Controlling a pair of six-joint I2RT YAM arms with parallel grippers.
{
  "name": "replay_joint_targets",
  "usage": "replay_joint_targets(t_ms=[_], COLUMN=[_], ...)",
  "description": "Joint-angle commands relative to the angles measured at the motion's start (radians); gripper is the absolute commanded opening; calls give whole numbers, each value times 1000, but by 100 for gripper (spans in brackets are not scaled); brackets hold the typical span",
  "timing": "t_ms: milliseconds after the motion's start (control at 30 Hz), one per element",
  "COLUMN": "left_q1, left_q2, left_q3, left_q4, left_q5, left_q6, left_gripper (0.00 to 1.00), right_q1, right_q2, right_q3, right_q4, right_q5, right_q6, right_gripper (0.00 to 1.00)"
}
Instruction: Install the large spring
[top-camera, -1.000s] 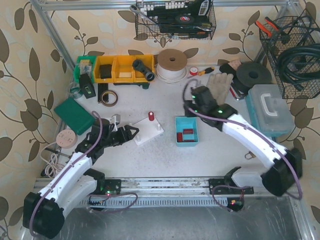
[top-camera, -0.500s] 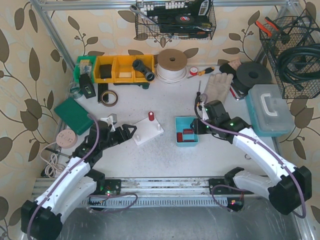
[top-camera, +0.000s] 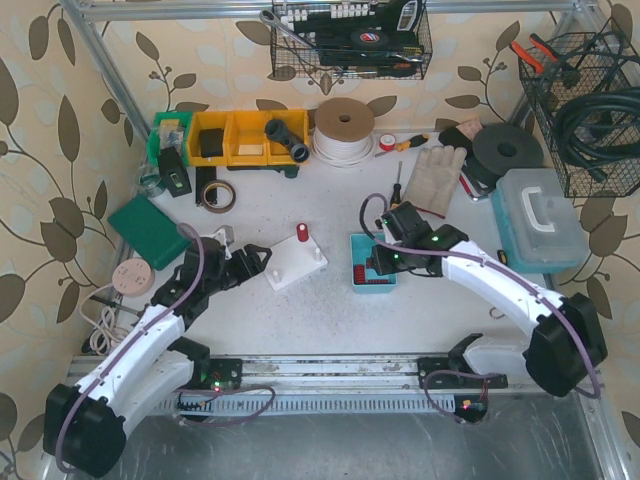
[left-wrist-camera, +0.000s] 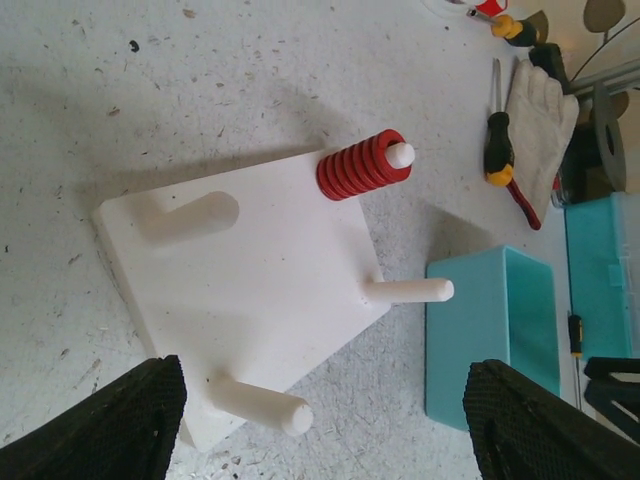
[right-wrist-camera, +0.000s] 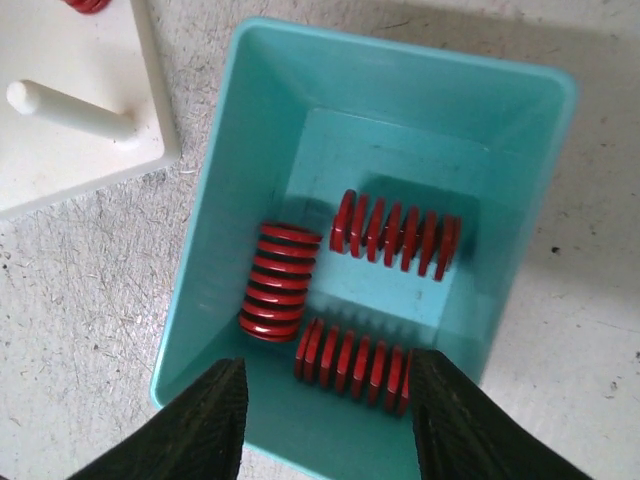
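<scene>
A white peg board (top-camera: 293, 265) (left-wrist-camera: 250, 290) lies on the table, with one red spring (left-wrist-camera: 363, 166) seated on its far peg and three bare pegs. Right of it stands a teal bin (top-camera: 356, 243) (right-wrist-camera: 240, 150) holding three loose red springs. My right gripper (top-camera: 385, 262) (right-wrist-camera: 330, 400) hangs open just over the bin. One long spring (right-wrist-camera: 355, 362) lies between its fingers, untouched. A shorter-looking spring (right-wrist-camera: 280, 280) and another long one (right-wrist-camera: 395, 232) lie beyond. My left gripper (top-camera: 262, 262) (left-wrist-camera: 330, 425) is open at the board's near-left corner, holding nothing.
A work glove (top-camera: 435, 175) and a screwdriver (top-camera: 397, 188) lie behind the bin. A teal toolbox (top-camera: 540, 215) stands at the right. A green box (top-camera: 148, 230), a tape roll (top-camera: 217, 194) and yellow bins (top-camera: 245, 137) are on the left and back.
My right gripper has swung from near the glove down over the teal bin, and its jaws have narrowed. The left arm has barely moved.
</scene>
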Motion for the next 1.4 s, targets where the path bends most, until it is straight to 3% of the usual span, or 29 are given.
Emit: replay_joint_targets(t_ms=[0,200,667,800,1067,1367], left_q1=[-5,-5,-5,-5,-4,-5], left_q2=[-80,-204,-141,-141,-133,-117], left_q3=[1,-47,-19,-20,-23,-19], left_q4=[4,-9,20,21,30,31], left_q5=[10,-24,36,36,33,31], left_q6=[-3,-9,38,38,32,29], left_gripper=[79,82,84,84,84,84], right_q1=[46,79,125,125,127,127], right_q2=[71,166,312,337,393,490], right_q3=[57,82,125,128,142,173], right_q4=[-27,-33,-54,-41,2,26], right_q5=[57,121,251,293,348,356], right_q6=[9,73,151,179,247,289], right_gripper=[45,43,42,47,69,69])
